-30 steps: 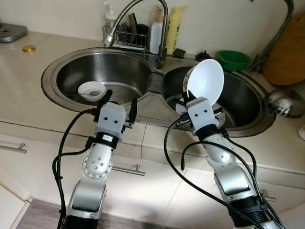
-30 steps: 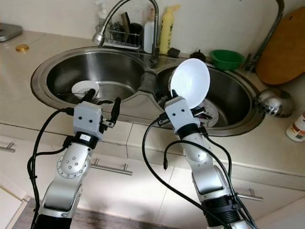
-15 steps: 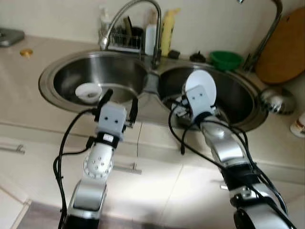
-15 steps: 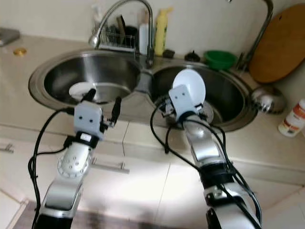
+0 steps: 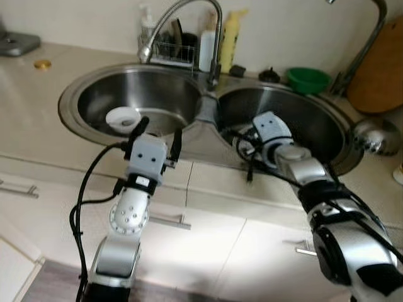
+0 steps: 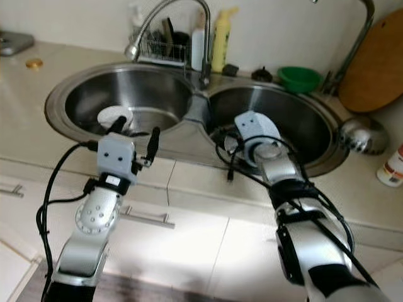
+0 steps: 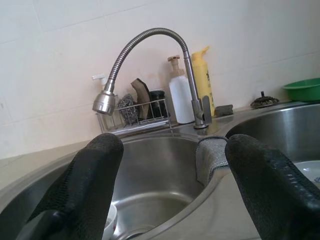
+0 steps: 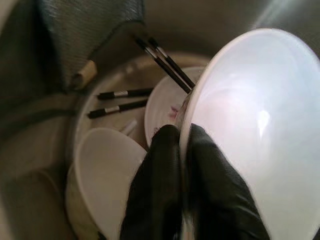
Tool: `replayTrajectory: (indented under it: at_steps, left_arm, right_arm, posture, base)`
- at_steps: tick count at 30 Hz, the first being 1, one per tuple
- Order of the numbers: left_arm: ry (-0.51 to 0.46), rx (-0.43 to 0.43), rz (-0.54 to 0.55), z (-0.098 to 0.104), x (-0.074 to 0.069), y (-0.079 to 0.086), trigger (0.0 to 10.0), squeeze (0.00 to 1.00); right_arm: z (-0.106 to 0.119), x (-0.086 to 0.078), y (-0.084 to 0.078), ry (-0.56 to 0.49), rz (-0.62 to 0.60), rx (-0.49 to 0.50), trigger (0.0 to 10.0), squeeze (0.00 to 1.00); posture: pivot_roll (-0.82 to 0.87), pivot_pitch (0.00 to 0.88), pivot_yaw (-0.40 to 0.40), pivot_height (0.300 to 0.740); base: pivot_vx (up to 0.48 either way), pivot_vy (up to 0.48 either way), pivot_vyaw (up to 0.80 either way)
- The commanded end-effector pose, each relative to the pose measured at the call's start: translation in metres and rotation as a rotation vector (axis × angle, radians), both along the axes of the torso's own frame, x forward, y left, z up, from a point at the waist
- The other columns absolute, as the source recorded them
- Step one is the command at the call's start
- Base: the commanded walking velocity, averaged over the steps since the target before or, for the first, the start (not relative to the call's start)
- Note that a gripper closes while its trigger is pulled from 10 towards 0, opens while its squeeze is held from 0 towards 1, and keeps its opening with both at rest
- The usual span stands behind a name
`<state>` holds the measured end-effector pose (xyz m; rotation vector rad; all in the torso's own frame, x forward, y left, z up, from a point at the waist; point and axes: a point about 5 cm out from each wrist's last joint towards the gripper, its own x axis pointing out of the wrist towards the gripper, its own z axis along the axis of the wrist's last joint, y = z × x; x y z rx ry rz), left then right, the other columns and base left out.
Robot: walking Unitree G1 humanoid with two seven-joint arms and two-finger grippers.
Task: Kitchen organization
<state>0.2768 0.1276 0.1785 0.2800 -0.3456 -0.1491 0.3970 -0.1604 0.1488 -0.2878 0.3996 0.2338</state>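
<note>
My right gripper is shut on the rim of a white bowl, thin edge pinched between both black fingers. The right arm reaches down into the right basin of the double steel sink. Below the bowl lie other white dishes and black chopsticks. My left gripper is open and holds nothing, pointing forward, about level, over the front rim of the left basin. A small white bowl sits in that left basin, just beyond the left fingers.
A curved faucet rises behind the sink, with a wire rack, bottles and a yellow bottle beside it. A grey cloth drapes the divider. A green bowl, wooden board and metal ladle are at right.
My right arm has swung the white bowl from upright above the counter edge down into the right basin. The left arm has stayed put; the camera shifted slightly.
</note>
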Motion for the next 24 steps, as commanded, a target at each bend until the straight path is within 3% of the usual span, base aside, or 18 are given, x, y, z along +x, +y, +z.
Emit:
replayTrajectory:
  at_steps: [1,20,24]
  left_arm:
    - [0.002,0.007,-0.021,0.000,-0.001,-0.006,10.0,0.00]
    - [0.014,0.007,-0.025,-0.001,-0.001,-0.007,10.0,0.00]
    - [0.014,0.007,-0.026,-0.002,-0.002,-0.007,10.0,0.00]
  right_arm:
    - [-0.005,-0.002,-0.007,0.040,-0.036,0.028,10.0,1.00]
    - [-0.008,-0.002,0.003,0.044,-0.006,0.109,10.0,1.00]
    - [0.004,0.001,0.001,-0.056,-0.046,0.179,10.0,1.00]
  posture:
    - [0.15,0.000,-0.106,0.740]
    - [0.15,0.000,-0.105,0.740]
    - [0.15,0.000,-0.103,0.740]
  base:
    - [0.000,0.000,0.00]
    - [0.000,0.000,0.00]
    - [0.000,0.000,0.00]
